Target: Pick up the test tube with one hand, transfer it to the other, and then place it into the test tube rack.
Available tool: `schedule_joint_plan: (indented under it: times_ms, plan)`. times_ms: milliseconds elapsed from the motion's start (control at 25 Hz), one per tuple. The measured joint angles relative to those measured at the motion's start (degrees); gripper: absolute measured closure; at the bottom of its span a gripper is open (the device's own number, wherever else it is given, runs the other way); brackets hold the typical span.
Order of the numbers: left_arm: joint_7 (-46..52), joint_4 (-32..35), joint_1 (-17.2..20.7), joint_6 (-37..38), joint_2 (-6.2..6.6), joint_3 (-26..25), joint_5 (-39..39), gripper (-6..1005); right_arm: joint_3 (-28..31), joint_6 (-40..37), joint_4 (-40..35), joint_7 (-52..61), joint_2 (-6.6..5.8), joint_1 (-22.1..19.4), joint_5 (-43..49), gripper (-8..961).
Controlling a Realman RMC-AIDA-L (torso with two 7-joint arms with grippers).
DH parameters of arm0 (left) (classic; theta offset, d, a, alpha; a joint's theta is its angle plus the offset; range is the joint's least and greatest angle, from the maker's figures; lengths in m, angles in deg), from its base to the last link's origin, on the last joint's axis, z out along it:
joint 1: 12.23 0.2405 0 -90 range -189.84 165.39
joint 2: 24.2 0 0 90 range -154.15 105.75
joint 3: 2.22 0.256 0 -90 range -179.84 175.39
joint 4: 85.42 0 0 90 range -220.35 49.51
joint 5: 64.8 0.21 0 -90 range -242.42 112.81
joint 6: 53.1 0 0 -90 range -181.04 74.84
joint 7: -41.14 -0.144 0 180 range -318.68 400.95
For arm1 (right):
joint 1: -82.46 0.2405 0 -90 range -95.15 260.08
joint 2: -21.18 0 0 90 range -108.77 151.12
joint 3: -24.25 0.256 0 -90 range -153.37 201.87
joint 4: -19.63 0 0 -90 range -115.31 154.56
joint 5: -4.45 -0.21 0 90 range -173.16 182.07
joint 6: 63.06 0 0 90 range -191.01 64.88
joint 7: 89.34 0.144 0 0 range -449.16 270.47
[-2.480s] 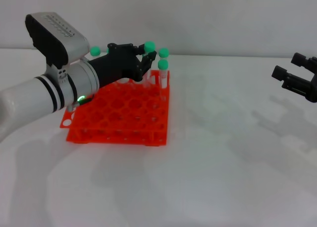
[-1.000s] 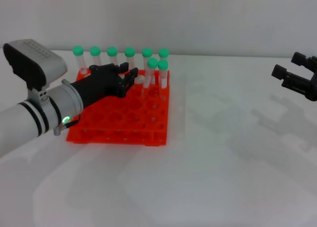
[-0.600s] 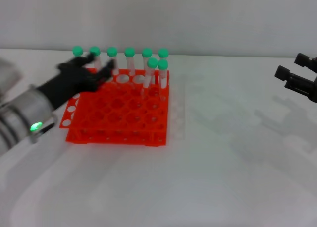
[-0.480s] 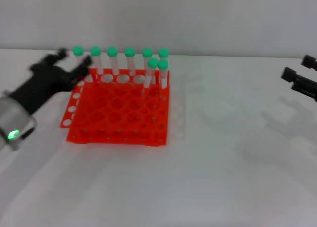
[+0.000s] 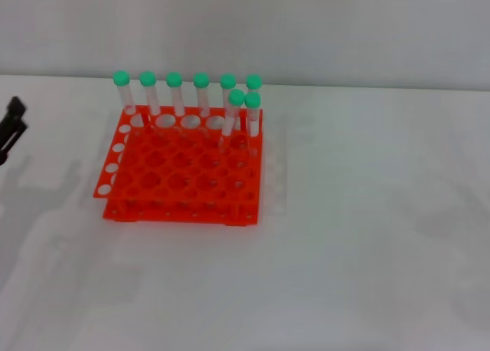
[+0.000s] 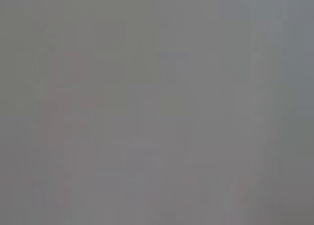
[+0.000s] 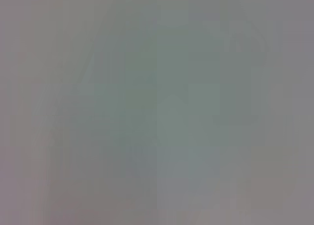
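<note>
Left gripper (image 5: pixel 11 125) clear; test tube (image 5: pixel 231 121) tilted.

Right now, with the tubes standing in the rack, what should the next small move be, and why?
Probably none beyond parking the left gripper clear at the table's left edge. Eight green-capped tubes stand in the test tube rack; the last test tube leans slightly in the second row. The right gripper is out of view.

No readable text, labels, brands or numbers on anything in view.
</note>
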Motion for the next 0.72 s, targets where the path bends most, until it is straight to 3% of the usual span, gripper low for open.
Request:
schedule_joint_plan:
  times_ms: [360,720]
  plan:
    - [-0.8,-3.7,0.9,2.6,-0.11,-0.1,-4.0,123,15.7,0.8,6.3,-4.7,-0.61,-7.9,-0.2,97]
    - [-6.4,-13.0,-0.1,13.3,-0.23,-0.1,-5.7,127,18.6,-0.5,3.6,-9.3,-1.44,-13.2,-0.1,96]
